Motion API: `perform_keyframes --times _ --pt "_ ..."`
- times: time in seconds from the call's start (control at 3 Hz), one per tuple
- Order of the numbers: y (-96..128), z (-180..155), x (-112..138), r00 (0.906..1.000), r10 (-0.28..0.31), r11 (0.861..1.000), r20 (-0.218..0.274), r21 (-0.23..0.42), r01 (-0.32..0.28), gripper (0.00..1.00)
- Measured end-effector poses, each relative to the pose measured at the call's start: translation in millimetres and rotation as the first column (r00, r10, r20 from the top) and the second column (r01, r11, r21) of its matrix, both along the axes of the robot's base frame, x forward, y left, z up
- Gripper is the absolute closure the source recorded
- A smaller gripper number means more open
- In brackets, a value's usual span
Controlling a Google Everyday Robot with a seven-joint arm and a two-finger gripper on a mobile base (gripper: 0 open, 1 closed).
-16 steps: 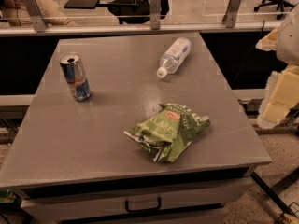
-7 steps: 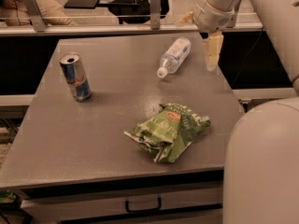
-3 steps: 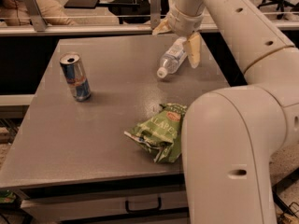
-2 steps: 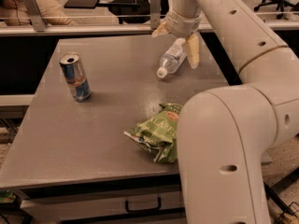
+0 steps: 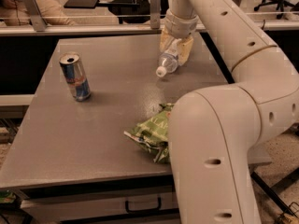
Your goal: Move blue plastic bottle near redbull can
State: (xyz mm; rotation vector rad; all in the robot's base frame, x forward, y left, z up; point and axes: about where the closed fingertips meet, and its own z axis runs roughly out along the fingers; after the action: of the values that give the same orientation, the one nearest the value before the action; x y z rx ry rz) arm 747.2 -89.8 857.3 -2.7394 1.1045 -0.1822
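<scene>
The blue plastic bottle [image 5: 168, 62] lies on its side at the far right of the grey table [image 5: 88, 129], white cap toward me. My gripper [image 5: 175, 46] has come down over the bottle's rear half. It is open, with one cream finger on each side of the bottle. The redbull can [image 5: 75, 76] stands upright at the far left of the table, well apart from the bottle.
A crumpled green chip bag [image 5: 150, 134] lies near the table's front right, partly behind my arm [image 5: 224, 139], which fills the right foreground. A railing [image 5: 93, 28] and desks run behind the table. A drawer handle [image 5: 142, 205] is below the front edge.
The gripper has moved lower over the bottle, and its fingers now sit closer on both sides of it. Bottle, can and bag have not moved.
</scene>
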Motion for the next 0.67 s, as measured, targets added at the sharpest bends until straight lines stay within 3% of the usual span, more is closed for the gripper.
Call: perform_keyframes --times 0.67 --pt "6 18 -9 0.9999 0.013 0.998 0.01 0.06 -0.014 0.88"
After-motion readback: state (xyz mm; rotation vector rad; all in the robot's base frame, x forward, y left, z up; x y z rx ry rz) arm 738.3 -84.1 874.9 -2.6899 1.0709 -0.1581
